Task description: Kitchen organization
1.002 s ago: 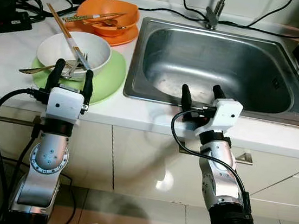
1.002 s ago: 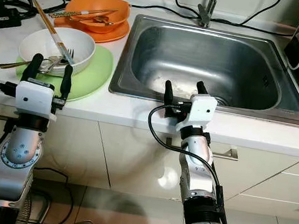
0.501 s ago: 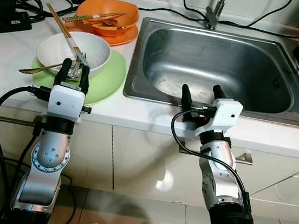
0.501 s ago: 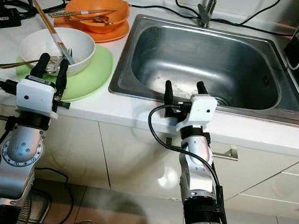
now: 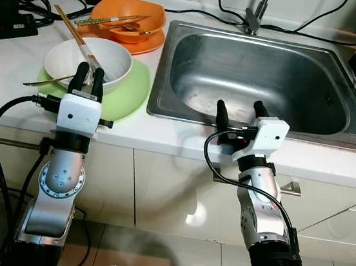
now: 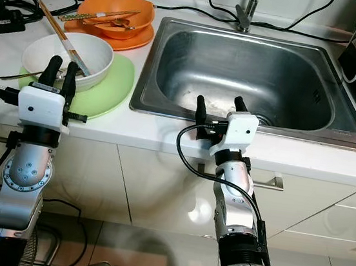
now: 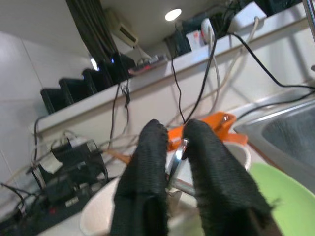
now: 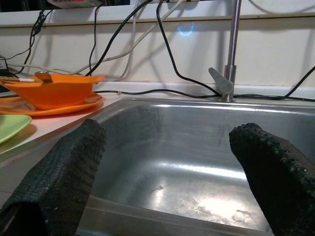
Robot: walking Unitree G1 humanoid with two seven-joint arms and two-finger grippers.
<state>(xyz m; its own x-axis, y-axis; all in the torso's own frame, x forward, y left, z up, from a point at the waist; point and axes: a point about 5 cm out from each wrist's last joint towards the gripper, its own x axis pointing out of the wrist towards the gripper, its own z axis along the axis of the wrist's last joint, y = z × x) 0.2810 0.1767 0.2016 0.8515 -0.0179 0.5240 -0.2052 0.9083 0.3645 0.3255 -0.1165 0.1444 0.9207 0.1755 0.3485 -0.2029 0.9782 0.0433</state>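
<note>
While the left gripper (image 5: 88,75) sits at the near rim of the white bowl (image 5: 70,60), its two black fingers (image 7: 147,162) are drawn close together and pinch a thin metal utensil handle (image 7: 175,162) between their tips. Which utensil that handle belongs to cannot be told from the pictures. The white bowl stands on a light green plate (image 5: 131,88) on the white bench (image 5: 10,67), to the left of the sink. A pair of wooden chopsticks (image 5: 73,31) leans in the bowl, its upper ends projecting past the far left rim. A long-handled metal utensil (image 5: 46,80) projects over the bowl's left side and across the green plate.

Behind the white bowl, an orange bowl (image 5: 152,14) rests on an orange plate (image 5: 151,43). A second pair of chopsticks (image 5: 110,19) and a spoon (image 5: 130,28) lie across the orange bowl.

The right gripper (image 5: 239,114) is positioned at the front edge of the stainless steel sink (image 5: 257,71), with its fingers (image 8: 59,182) spread wide apart and holding nothing. Both fingertips point over the front rim toward the basin. The basin shows pale residue on its floor near the front. A faucet base (image 5: 254,19) stands at the rear rim of the sink.

Black cables (image 5: 199,12) run along the back of the bench, and a black power strip (image 5: 6,24) lies at the far left. White cabinet fronts (image 5: 171,190) with a metal handle (image 5: 291,186) are below the bench.
</note>
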